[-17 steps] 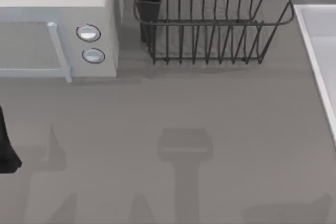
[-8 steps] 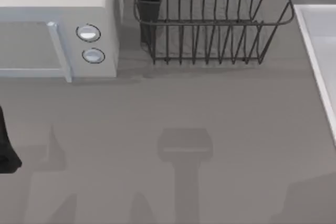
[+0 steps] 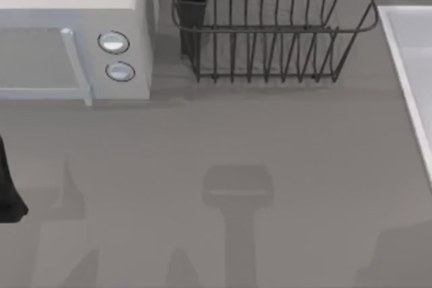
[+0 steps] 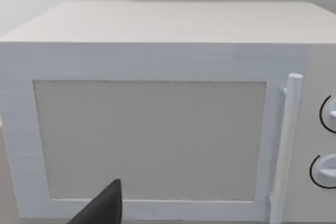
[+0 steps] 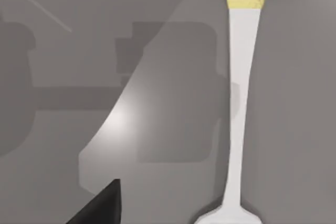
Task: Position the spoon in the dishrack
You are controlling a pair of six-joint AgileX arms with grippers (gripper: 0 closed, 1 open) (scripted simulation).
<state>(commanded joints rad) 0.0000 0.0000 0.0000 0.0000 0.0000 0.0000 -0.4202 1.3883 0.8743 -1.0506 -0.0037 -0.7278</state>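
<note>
The slim pale whitish spoon point(image 5: 237, 103) lay beneath the right claw, bowl cut off; whether either claw gaped, I cannot tell.

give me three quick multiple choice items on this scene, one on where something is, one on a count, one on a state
1. Where does the dishrack stand in the top view?
A. at the far edge, right of the white box
B. at the near edge, in the left corner
C. on top of the white box

2. How many round knobs does the white box show in the top view?
A. one
B. two
C. four

3. How does the spoon lie in the right wrist view?
A. flat on the grey table
B. inside the rack
C. standing in the dark cup

Answers:
1. A, its wire bars rise right of the box, at the far side of the table.
2. B, two knobs sit one above the other.
3. A, the pale handle runs along the bare grey surface.
</note>
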